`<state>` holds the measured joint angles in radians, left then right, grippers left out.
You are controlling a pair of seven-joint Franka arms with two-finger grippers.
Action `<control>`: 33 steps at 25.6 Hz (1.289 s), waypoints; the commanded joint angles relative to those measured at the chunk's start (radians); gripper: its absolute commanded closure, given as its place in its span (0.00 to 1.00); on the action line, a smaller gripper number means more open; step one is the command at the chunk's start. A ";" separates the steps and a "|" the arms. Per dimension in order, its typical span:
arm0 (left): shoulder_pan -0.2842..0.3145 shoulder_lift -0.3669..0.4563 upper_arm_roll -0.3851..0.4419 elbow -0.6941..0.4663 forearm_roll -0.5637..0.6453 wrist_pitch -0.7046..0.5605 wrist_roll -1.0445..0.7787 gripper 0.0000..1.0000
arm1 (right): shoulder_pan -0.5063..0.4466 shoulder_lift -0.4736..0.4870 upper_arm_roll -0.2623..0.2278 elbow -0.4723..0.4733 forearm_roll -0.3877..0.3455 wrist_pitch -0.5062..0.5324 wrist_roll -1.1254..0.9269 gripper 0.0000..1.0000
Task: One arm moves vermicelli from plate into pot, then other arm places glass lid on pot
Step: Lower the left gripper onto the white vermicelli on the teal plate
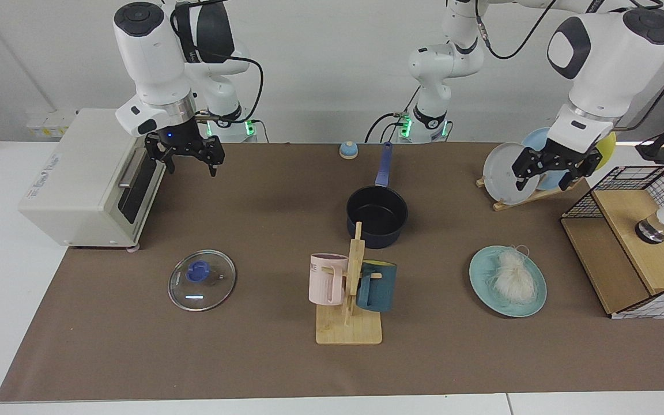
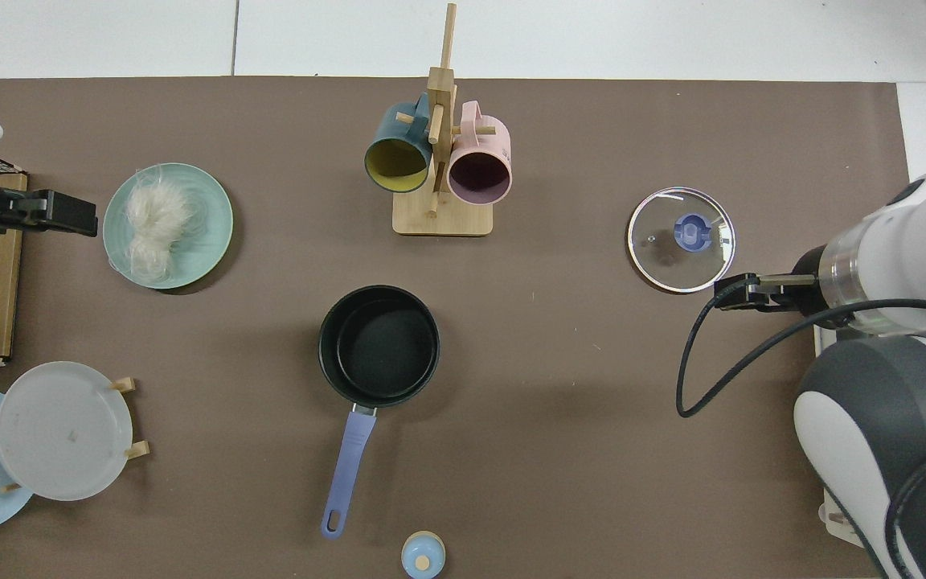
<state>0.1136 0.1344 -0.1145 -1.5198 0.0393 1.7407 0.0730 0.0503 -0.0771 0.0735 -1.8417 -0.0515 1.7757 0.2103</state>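
the right gripper (image 1: 189, 159) hangs in the air with its 2 fingers spread apart and nothing between them, just in front of the toaster oven (image 1: 81, 178) at the table's back corner. it is well above and behind the glass lid (image 1: 202, 279), which lies flat on the brown mat (image 1: 136, 346) with its blue knob up, touched by nothing. in the top view this arm comes in from the frame's edge beside the lid (image 2: 681, 239), its gripper (image 2: 740, 291) just off the lid's rim.

the left gripper (image 1: 552, 172) hangs with its fingers parted wide and empty, in front of the plate rack (image 1: 531, 193) that holds a grey plate (image 1: 504, 172), a pale blue plate and a yellow plate upright. it is up in the air, behind and well above the teal plate (image 1: 482, 279). in the top view its dark fingers (image 2: 61, 217) sit just beside that plate's rim (image 2: 218, 217).

the vermicelli (image 1: 510, 276) lies as 1 white tangle on the teal plate, a few strands curling toward the rim. the pot (image 1: 377, 216) stands in the middle of the mat, empty, its blue handle (image 1: 385, 164) pointing toward the arm bases. the mug stand (image 1: 350, 294) is just in front of the pot, with a pink mug (image 1: 326, 278) and a dark teal mug (image 1: 377, 286) on it. a wire-sided wooden box (image 1: 634, 242) stands at the mat's end near the teal plate, and a small blue bell (image 1: 348, 150) sits behind the pot handle.
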 commanded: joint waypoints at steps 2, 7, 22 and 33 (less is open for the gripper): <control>0.020 0.119 0.004 0.046 0.001 0.092 0.034 0.00 | -0.013 -0.038 0.003 -0.059 0.015 0.019 0.014 0.01; 0.026 0.185 0.006 0.043 0.002 0.187 0.041 0.00 | -0.013 -0.036 0.003 -0.059 0.015 0.022 0.015 0.01; 0.043 0.312 0.007 -0.131 0.004 0.543 0.037 0.00 | -0.012 -0.029 0.003 -0.059 0.022 0.028 0.015 0.01; 0.040 0.349 0.007 -0.183 0.002 0.618 0.031 0.00 | -0.013 -0.027 0.003 -0.059 0.022 0.030 0.015 0.01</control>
<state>0.1475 0.4810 -0.1037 -1.6717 0.0395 2.3166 0.0990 0.0468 -0.0918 0.0714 -1.8774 -0.0483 1.7805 0.2103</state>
